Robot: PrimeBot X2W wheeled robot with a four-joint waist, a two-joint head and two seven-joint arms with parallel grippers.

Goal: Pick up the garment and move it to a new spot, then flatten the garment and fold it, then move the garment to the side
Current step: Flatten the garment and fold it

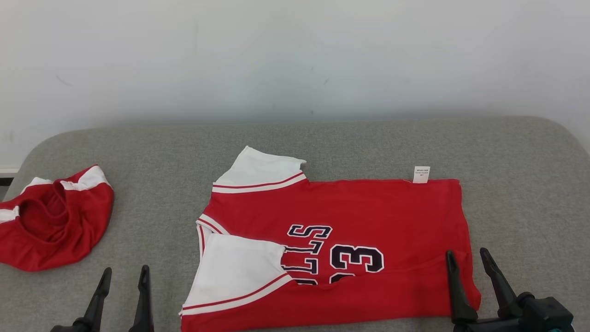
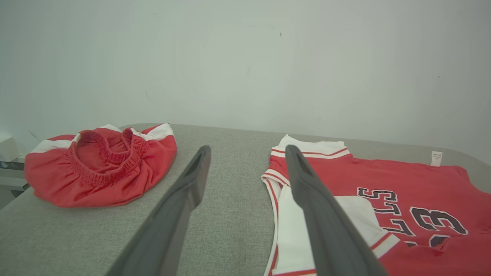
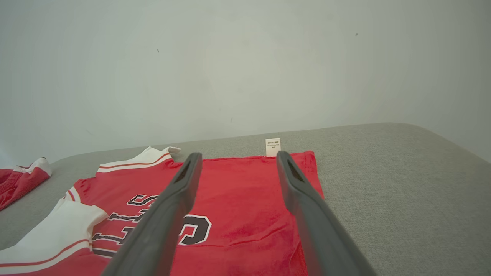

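The red jersey [image 1: 341,216] lay on the grey padded table [image 1: 322,138], stretched sideways before the robot. Its collar and sleeves pointed toward the robot's left and its hem toward the right, with the lettering and number facing up. The far sleeve [image 1: 260,173] stuck out flat. The near sleeve [image 1: 239,272] lay turned in over the chest, and a crease ran along the near side, so the cloth was not quite smooth. A small white label [image 1: 421,174] stuck out from the far edge by the hem. A pair of red shorts [image 1: 55,226] sat bunched well apart to the left.

Both grippers were empty, their fingers spread wide. The left gripper [image 1: 126,269] was over bare table between the shorts and the jersey. The right gripper [image 1: 466,251] was over the near hem corner.

The jersey looked thin, light and limp, likely to sag and slide rather than keep any shape. A pinch in the middle would probably lift only a peak of cloth. The better holds seemed to be at the edges: the near hem corner for the right gripper, and the near shoulder beside the striped sleeve trim for the left, where the doubled fabric would give more to grip.
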